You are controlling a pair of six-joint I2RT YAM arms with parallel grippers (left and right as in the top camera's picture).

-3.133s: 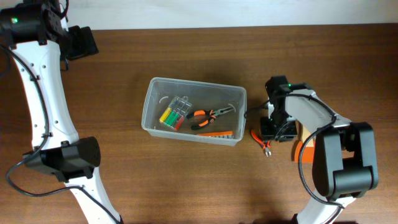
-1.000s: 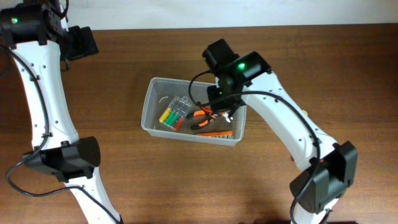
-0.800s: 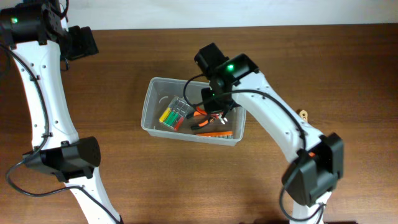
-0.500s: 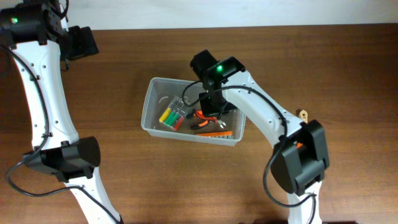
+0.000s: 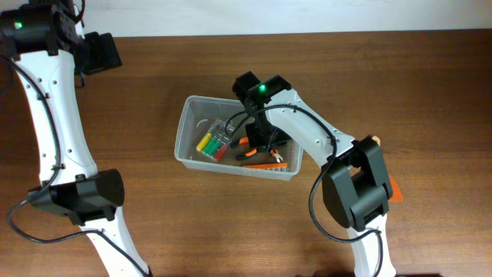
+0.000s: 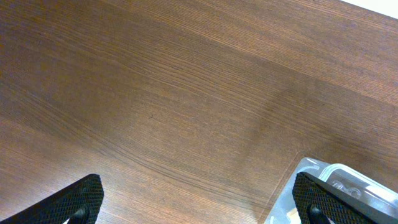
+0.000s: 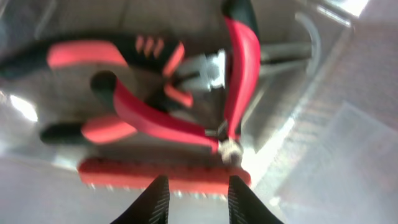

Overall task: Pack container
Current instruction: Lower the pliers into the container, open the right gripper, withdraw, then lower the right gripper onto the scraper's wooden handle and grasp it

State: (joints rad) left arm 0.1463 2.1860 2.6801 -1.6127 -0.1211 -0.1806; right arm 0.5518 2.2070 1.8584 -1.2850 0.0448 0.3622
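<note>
**Overhead view.** The large rectangular translucent clear plastic container (image 5: 192,127) with rounded corners sits near the middle of the dark brown wooden bench (image 5: 154,223), a little toward the far edge. Inside it, at the left end, lies a small clear case of yellow, green and red screwdrivers (image 5: 216,140). To its right are pliers with red-and-black handles (image 5: 274,156), and a flat orange strip (image 5: 265,165) lies along the near wall. The right gripper (image 5: 263,142) is lowered into the container over the pliers, and its jaw state cannot be told here. The left gripper (image 5: 96,52) hangs near the far left corner, well apart from the container.

**Left wrist view.** The left gripper (image 6: 199,200) has its jaws spread wide and empty above the bare bench (image 6: 155,93). One rounded corner of the container (image 6: 339,180) shows at the lower right.

**Right wrist view (blurred).** The right gripper (image 7: 198,186) has its dark fingers (image 7: 155,199) parted with nothing between them. Two overlapping pairs of pliers (image 7: 149,121) lie just beyond the strip (image 7: 124,171), with the container wall (image 7: 311,37) behind.
</note>
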